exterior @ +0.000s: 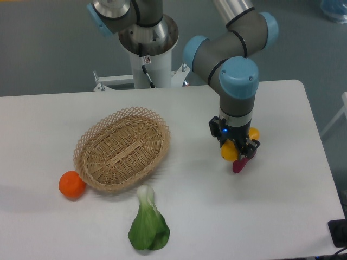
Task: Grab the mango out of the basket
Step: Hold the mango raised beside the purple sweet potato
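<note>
One gripper (238, 153), closed on the mango (230, 152), hangs well right of the basket (122, 149); fruit's long axis unclear, partly hidden.

Mango (230, 151) clamped in tool (237, 150) above table (282, 206), well right of basket (122, 149).

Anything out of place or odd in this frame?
Yes: the basket holds nothing, and the mango is away to its right, at the gripper, over a dark red item. Whether the gripper grips it is unclear.
</note>
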Robot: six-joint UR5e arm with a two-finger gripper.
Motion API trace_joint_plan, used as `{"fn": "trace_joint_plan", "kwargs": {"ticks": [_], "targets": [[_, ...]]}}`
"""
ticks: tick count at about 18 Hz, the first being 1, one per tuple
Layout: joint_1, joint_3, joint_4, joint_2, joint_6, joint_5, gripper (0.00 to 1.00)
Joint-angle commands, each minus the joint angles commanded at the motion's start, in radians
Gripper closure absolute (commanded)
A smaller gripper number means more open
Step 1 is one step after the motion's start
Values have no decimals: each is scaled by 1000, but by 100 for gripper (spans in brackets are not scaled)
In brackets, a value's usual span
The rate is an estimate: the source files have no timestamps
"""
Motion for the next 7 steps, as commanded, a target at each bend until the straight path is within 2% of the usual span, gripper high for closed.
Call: {"fn": "trace_joint_plan", "kwargs": {"ticks": [7], "targets": [[6,-3,2,0,-2,3,80]]}}
